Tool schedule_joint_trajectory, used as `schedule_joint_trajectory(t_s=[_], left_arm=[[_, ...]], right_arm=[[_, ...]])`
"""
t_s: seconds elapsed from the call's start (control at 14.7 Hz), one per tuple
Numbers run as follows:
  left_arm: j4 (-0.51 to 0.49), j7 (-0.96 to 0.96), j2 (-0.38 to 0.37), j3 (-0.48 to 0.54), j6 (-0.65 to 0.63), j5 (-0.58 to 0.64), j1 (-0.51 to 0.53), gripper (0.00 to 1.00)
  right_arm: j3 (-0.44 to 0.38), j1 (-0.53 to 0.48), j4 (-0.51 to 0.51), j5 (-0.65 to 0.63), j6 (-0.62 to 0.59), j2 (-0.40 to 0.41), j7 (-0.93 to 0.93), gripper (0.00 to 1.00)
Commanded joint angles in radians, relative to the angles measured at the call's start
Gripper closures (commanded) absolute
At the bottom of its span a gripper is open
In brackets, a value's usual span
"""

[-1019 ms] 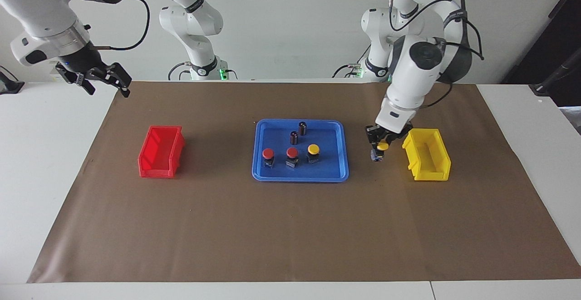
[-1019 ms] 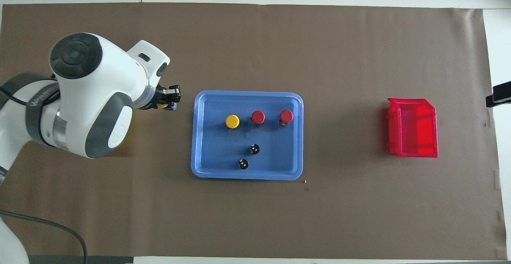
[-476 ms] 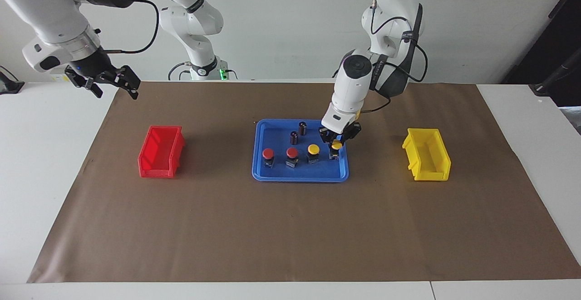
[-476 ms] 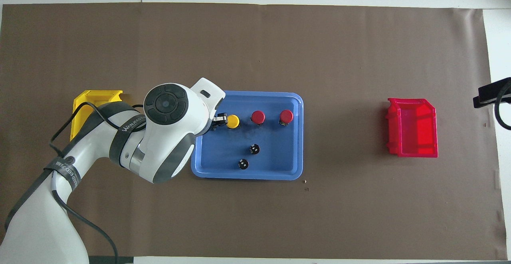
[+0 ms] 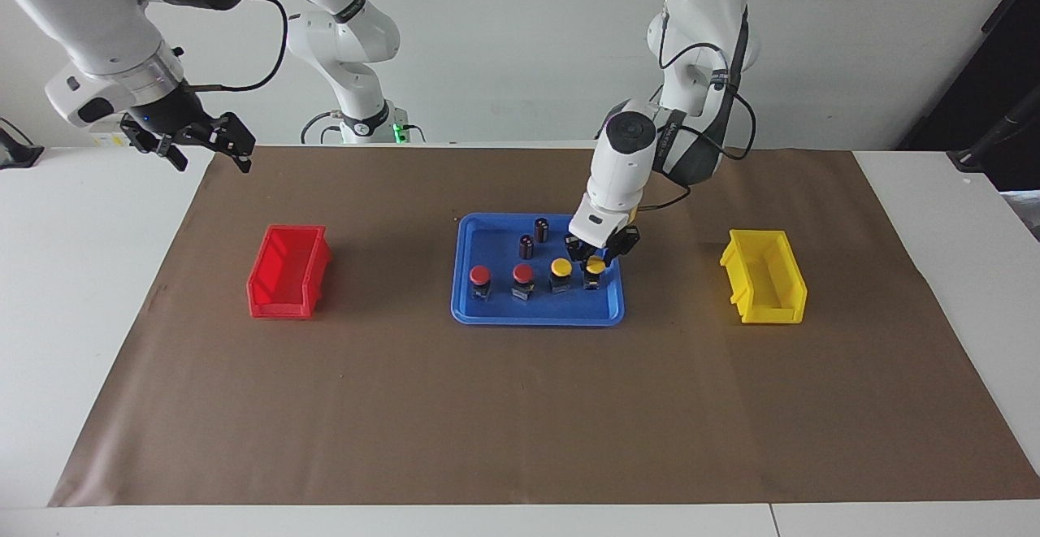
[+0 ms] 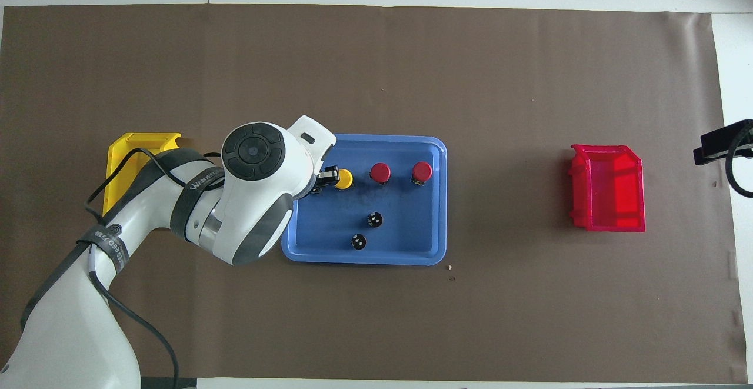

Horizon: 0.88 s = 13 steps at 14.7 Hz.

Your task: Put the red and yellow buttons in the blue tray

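Over the blue tray (image 5: 487,309), at its left-arm end, I am holding my left gripper (image 5: 596,259) around the fourth button (image 5: 594,272), a yellow one standing in the tray; grip state undeterminable. My right gripper (image 5: 197,141), fingers apart, is waiting above the table's right-arm end.

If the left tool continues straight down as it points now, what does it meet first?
Probably the yellow button directly under the left tool, standing in the blue tray; whether they already touch is unclear.
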Motion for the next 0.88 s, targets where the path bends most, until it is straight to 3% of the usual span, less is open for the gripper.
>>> schedule_joint_trajectory(t_s=[0.0, 0.34, 0.82], left_arm=[[0.124, 0.068, -0.016, 0.015, -0.159, -0.004, 0.034, 0.02], [0.343, 0.274, -0.045, 0.029, -0.395, 0.001, 0.16, 0.0], [0.379, 0.567, -0.199, 0.033, -0.606, -0.008, 0.356, 0.0]], right_arm=[[-0.007, -0.001, -0.005, -0.011, -0.002, -0.003, -0.034, 0.0], [-0.007, 0.001, -0.009, -0.011, -0.005, -0.003, -0.034, 0.0], [-0.007, 0.004, -0.007, -0.042, 0.024, -0.001, -0.033, 0.0]])
